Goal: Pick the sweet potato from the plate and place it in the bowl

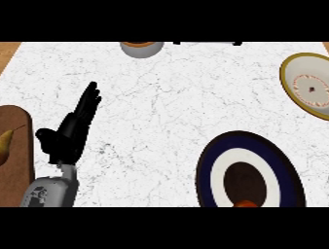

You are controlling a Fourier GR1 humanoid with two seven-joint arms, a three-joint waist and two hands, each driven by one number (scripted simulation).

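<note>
One hand (pixel 70 131) rests open on the counter (pixel 167 97), holding nothing; the sweet potato (pixel 246 204) waits on its plate (pixel 214 168), bowl (pixel 317 87) nearby.

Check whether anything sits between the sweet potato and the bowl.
Nothing visible does. The sweet potato peeks in at the plate's lower edge, and only bare counter lies between the plate and the bowl at upper right.

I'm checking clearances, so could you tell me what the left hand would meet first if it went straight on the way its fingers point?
Nothing, as far as shown: the left hand points up-right over bare counter.
</note>
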